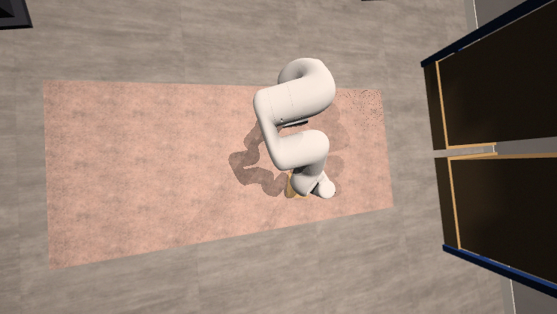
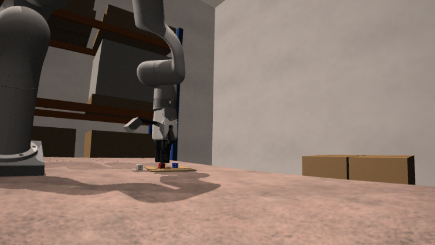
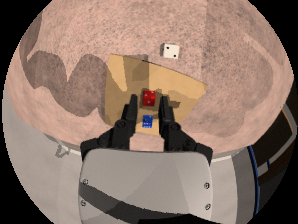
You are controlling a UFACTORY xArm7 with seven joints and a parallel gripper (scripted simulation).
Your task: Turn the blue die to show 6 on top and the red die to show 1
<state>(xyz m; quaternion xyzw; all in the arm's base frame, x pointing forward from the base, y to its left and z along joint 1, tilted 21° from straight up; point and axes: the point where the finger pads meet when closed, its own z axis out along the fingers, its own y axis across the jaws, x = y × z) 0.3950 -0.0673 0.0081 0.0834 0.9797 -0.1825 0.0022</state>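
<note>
From the top view we cannot see the dice: the arm (image 1: 296,128) hides them, covering most of the mat (image 1: 290,191).

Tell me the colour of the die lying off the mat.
White with dark pips; the white die shows best in the wrist view, just beyond the tan mat.

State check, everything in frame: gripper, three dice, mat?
gripper: open, fingers just above the red die, holding nothing
red die: flat on the mat, top face unreadable
blue die: flat on the mat, beside the red die, apart from it, top face unreadable
white die: flat on the table, off the mat
mat: flat on the table
</note>
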